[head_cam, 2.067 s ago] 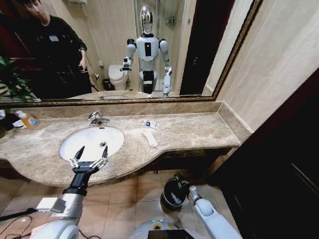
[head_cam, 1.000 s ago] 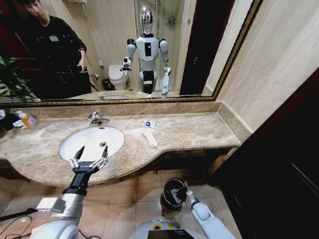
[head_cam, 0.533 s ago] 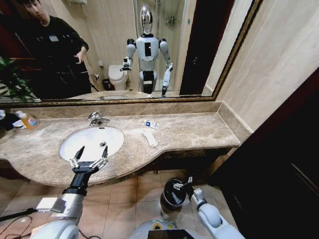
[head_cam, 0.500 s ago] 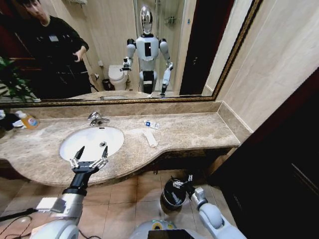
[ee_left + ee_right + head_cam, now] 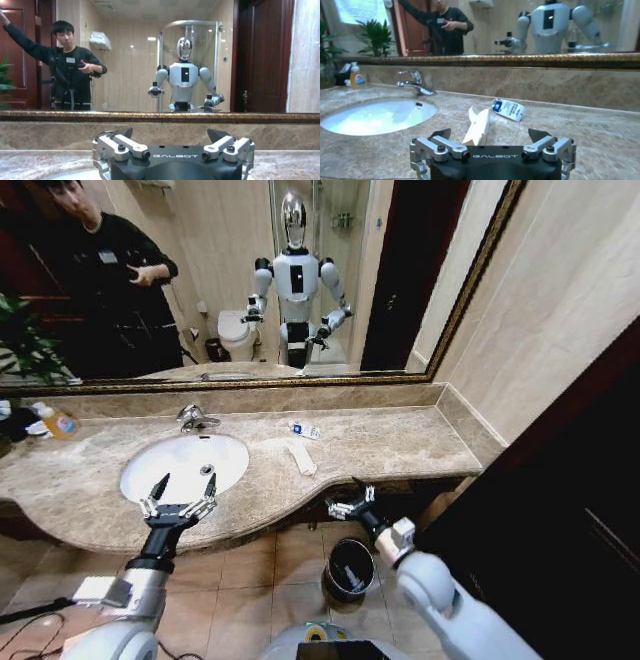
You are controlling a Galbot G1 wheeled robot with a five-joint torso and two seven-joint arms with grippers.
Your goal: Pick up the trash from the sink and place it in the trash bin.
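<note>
Trash remaining on the worktop (image 5: pixel 400 442) sits at centre frame in the head view, to the right of the sink (image 5: pixel 185 467): a flat white strip (image 5: pixel 301 457) and, just behind it, a blue-labelled white sachet (image 5: pixel 306 430). The basin itself appears bare apart from its drain. The trash bin (image 5: pixel 350 568) stands on the floor at lower centre, with a pale piece visible inside. The right gripper (image 5: pixel 351 505) is raised to the worktop's front edge, fingers spread open and empty, facing the strip, as the right wrist view (image 5: pixel 491 147) confirms. The left gripper (image 5: pixel 178 502) hovers at the sink's near rim, fingers likewise open and empty.

The step in hand appears to be reaching for the next piece. To do it well, the right gripper should probably approach the strip across its narrow width and come down low, since a flat piece on marble gives little to pinch.

Half a second earlier the right gripper hung over the bin; it has since risen to worktop height. The left gripper has not moved.
</note>
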